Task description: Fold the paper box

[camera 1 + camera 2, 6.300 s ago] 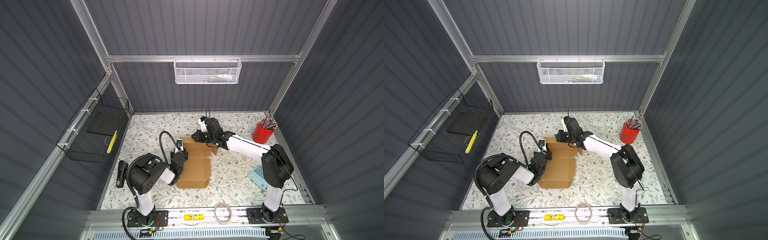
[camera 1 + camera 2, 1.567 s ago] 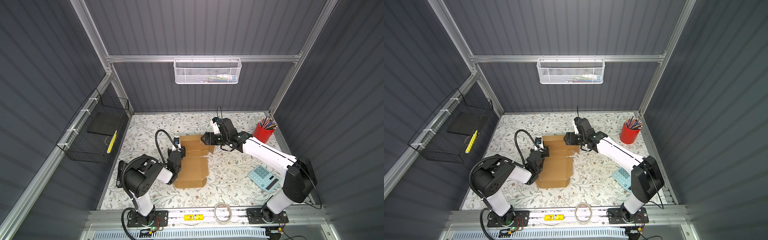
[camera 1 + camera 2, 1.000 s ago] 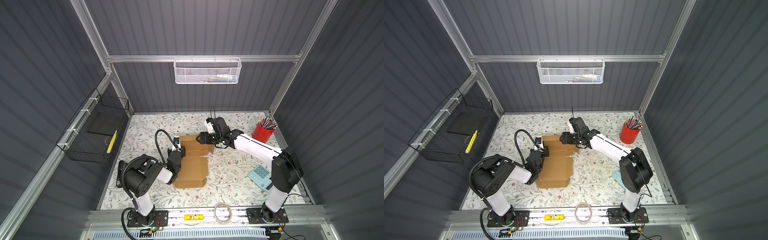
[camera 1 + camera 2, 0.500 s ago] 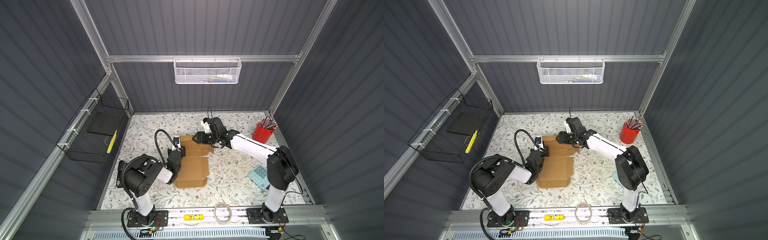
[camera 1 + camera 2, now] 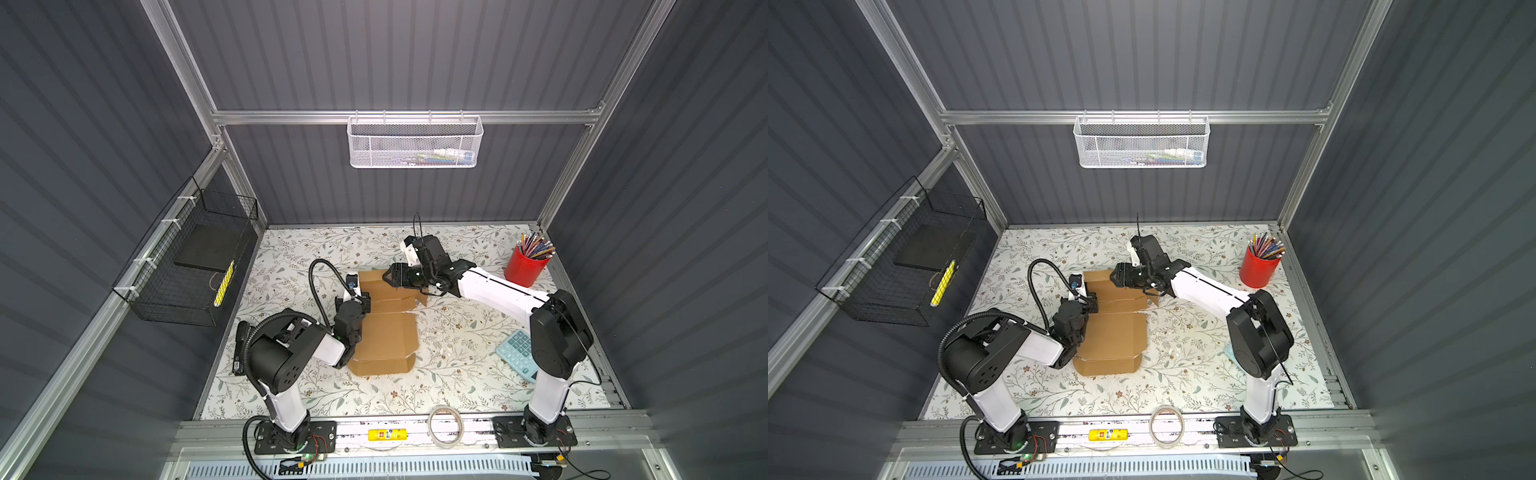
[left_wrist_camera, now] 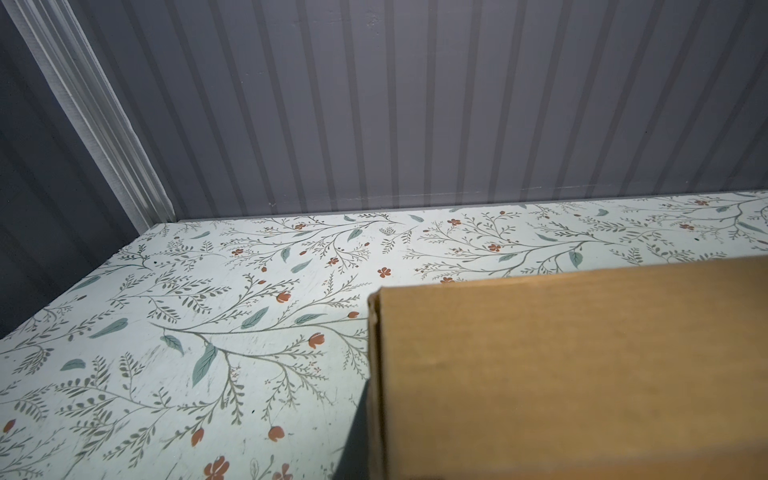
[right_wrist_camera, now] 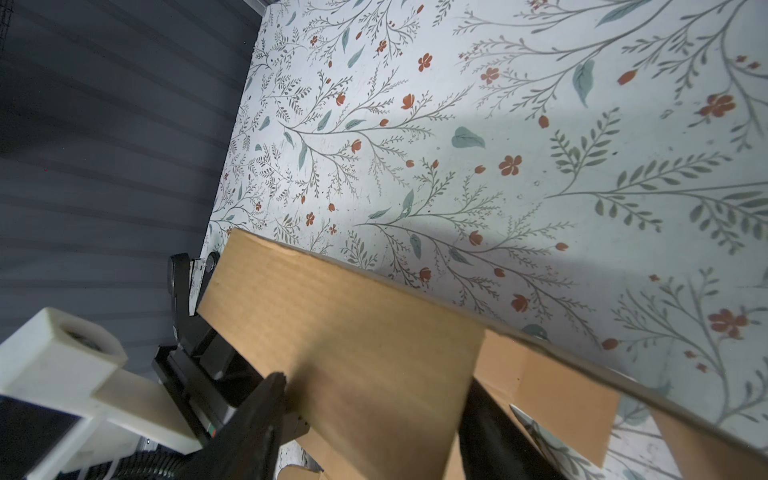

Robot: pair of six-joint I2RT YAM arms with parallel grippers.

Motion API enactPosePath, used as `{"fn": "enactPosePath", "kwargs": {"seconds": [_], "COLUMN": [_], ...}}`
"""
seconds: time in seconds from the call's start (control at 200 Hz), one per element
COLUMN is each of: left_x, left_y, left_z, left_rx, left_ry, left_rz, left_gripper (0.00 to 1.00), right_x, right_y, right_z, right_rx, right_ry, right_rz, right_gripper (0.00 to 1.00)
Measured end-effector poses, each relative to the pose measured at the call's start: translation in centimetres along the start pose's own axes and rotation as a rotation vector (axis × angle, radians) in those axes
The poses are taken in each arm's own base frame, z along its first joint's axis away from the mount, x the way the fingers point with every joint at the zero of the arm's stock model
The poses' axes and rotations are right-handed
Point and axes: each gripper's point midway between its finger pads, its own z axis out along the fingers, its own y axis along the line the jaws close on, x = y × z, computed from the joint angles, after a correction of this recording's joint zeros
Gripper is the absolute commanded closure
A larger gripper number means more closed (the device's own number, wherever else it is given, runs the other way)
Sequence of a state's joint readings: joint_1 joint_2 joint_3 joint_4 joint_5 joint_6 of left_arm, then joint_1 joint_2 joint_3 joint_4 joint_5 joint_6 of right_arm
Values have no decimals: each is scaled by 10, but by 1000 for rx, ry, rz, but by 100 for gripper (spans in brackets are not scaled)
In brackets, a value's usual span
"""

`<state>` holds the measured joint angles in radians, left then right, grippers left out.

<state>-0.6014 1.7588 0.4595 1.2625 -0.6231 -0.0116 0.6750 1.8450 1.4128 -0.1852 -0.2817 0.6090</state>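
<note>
The paper box (image 5: pixel 386 336) is plain brown cardboard lying partly folded in the middle of the floral table, seen in both top views (image 5: pixel 1113 332). My left gripper (image 5: pixel 362 298) sits at its left edge and is shut on the side wall, whose edge (image 6: pixel 374 374) runs down toward the jaws in the left wrist view. My right gripper (image 5: pixel 388 277) reaches over the far end from the right. It is open, and the far flap (image 7: pixel 353 332) stands across its two spread black fingers (image 7: pixel 257 415).
A red cup of pencils (image 5: pixel 524 270) stands at the back right and a pale blue calculator (image 5: pixel 517 353) lies by the right arm's base. A tape roll (image 5: pixel 445 420) rests on the front rail. A black stapler (image 5: pixel 240 347) lies at the left, below a wire basket (image 5: pixel 191 257).
My right gripper has slid left along the box's far flap, toward its left end. The left gripper and the near part of the box have stayed put.
</note>
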Motion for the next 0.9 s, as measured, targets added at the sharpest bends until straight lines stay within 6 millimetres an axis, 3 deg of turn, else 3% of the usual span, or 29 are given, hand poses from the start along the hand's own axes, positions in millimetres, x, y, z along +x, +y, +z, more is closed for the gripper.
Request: {"fn": "enactPosePath", "kwargs": {"seconds": [0.515,0.9], "left_x": [0,0], "left_y": [4,5], "left_z": [2,5], "left_rx": [-29,-48], "left_ry": [6,20], "left_rz": [-7,-11], "left_gripper": [100,100], "right_x": [14,52], "right_y": [-14,-43], "right_z": [-30,-29], "right_rx": [53,120], "right_ry": [-28,13], "right_rz": [-16,-39], "right_gripper": [29,29]}}
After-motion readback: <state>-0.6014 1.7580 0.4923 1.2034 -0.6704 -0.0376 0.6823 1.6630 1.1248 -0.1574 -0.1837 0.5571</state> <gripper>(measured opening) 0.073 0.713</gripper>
